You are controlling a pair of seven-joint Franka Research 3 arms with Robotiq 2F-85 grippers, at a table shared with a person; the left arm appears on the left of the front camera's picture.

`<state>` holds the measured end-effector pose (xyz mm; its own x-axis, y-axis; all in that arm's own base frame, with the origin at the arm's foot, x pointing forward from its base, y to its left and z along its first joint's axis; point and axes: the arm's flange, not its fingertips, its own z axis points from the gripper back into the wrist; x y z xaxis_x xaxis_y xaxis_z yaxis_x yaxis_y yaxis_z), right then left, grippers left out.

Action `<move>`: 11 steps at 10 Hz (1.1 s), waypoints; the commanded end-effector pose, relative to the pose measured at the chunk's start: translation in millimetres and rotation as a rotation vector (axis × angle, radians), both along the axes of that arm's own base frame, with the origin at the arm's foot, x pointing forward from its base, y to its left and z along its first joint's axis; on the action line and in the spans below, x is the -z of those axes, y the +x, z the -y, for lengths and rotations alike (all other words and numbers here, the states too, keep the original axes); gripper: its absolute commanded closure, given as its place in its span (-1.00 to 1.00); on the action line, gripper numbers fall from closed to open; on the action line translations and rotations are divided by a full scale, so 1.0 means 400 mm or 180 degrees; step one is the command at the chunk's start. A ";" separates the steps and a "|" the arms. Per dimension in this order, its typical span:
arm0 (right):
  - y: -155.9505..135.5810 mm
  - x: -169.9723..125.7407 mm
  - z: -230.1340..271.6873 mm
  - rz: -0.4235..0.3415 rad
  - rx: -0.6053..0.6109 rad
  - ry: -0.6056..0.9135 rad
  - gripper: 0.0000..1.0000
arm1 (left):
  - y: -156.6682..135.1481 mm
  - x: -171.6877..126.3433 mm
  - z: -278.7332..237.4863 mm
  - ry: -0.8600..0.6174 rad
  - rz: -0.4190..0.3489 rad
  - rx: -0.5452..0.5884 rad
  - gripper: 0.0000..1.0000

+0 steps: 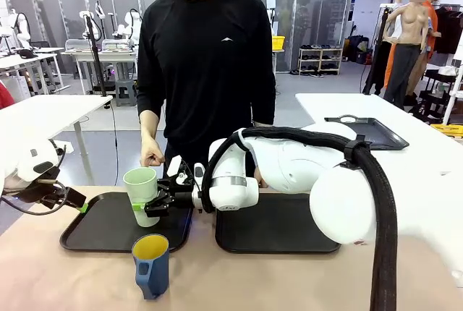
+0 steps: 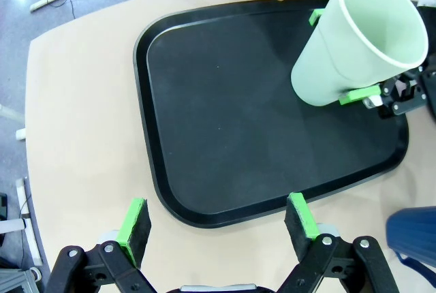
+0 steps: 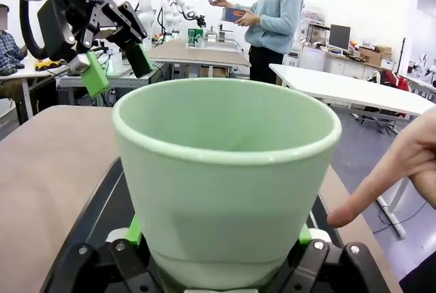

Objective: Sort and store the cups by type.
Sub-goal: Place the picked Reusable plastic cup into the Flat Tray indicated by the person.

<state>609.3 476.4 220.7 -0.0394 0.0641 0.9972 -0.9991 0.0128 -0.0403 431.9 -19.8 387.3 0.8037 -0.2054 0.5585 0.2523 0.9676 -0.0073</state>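
Observation:
The tall mint-green tumbler leans to the left at the right end of the left black tray. My right gripper reaches across from the right and is shut on its lower part, a green pad on each side. In the right wrist view the tumbler sits between the fingers. The dark blue mug, yellow inside, stands on the table in front of the tray. My left gripper hangs open over the tray's near edge, well short of the tumbler.
A second black tray lies to the right under my right arm. The person stands at the far side, one finger pointing down at the left tray's far edge. The mug's side and handle show at the left wrist view's lower right.

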 end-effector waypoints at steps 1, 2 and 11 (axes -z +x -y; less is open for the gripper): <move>0.008 0.003 -0.004 -0.0078 0.0040 -0.0102 -1.00 | 0.001 -0.002 0.000 -0.0002 0.0007 -0.0002 -1.00; 0.005 0.003 -0.001 -0.0061 0.0054 -0.0145 -1.00 | 0.001 -0.002 0.000 -0.0002 0.0007 -0.0002 -1.00; 0.001 -0.024 0.076 -0.0179 0.0249 -0.0300 -1.00 | 0.001 -0.002 0.000 -0.0002 0.0007 -0.0002 -1.00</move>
